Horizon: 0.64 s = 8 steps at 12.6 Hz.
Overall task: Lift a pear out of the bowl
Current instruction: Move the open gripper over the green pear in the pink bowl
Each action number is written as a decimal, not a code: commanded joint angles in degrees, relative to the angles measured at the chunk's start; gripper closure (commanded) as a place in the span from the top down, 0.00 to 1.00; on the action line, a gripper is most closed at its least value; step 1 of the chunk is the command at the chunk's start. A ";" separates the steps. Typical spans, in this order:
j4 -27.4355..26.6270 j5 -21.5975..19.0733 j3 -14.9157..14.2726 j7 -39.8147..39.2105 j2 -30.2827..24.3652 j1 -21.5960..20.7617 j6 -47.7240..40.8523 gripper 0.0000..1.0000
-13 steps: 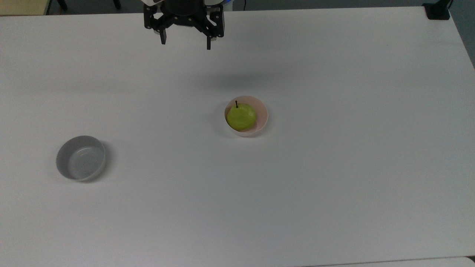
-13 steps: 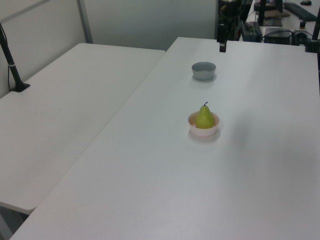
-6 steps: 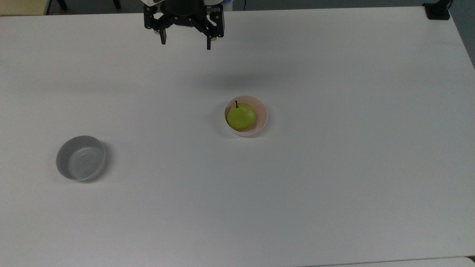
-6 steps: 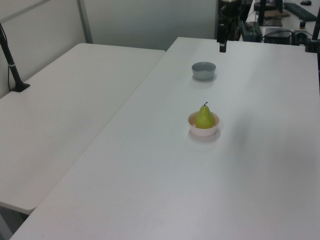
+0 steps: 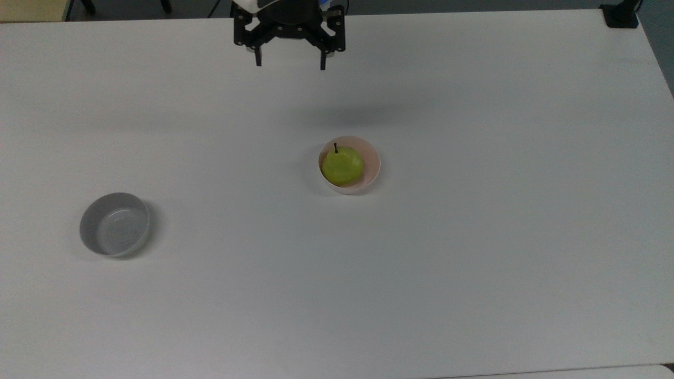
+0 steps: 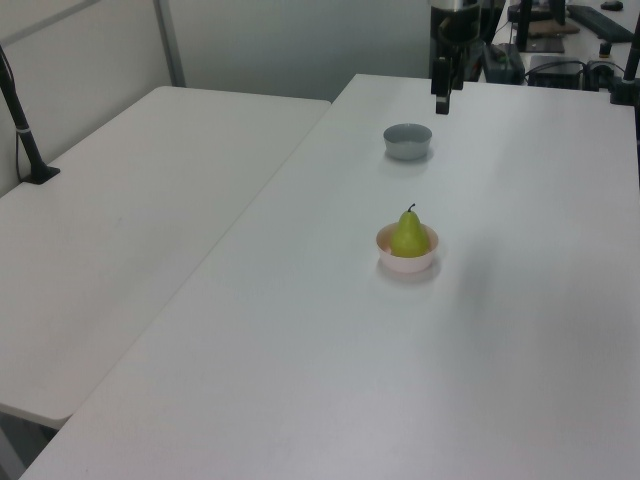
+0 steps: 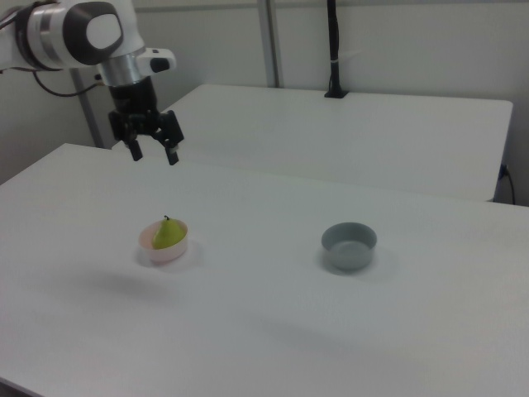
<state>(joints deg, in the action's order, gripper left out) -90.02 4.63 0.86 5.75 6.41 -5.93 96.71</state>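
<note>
A yellow-green pear (image 5: 342,165) (image 6: 408,236) (image 7: 169,234) with a dark stem stands upright in the pale pink bowl (image 5: 370,167) (image 6: 408,262) (image 7: 162,251) near the middle of the white table. My gripper (image 5: 289,66) (image 7: 154,155) hangs open and empty, high above the table, toward the top view's upper edge and a little to the top view's left of the bowl. In the right view it sits above and behind the pear. Nothing lies between its black fingers (image 5: 323,63).
An empty grey bowl (image 5: 115,224) (image 6: 407,140) (image 7: 349,246) stands at the top view's left, well away from the pink one. A second white table (image 6: 130,220) adjoins. A black post base (image 5: 621,15) sits at the top view's upper right corner.
My gripper has shifted toward the top view's right, closer to the line of the pink bowl, still open. Pear and bowls have not moved.
</note>
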 commanded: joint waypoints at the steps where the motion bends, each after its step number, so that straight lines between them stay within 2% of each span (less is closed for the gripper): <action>1: -0.69 0.12 0.45 -0.65 1.57 -3.99 0.67 1.00; 3: -2.09 0.20 2.91 -0.74 2.81 -3.56 4.18 1.00; 6: -4.28 0.56 3.00 -7.57 4.57 -3.74 6.55 1.00; 8: -5.96 0.82 3.00 -8.48 6.50 -4.00 10.50 1.00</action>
<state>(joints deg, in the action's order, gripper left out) -93.11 4.79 4.03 -0.08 12.02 -9.61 102.56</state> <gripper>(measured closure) 0.000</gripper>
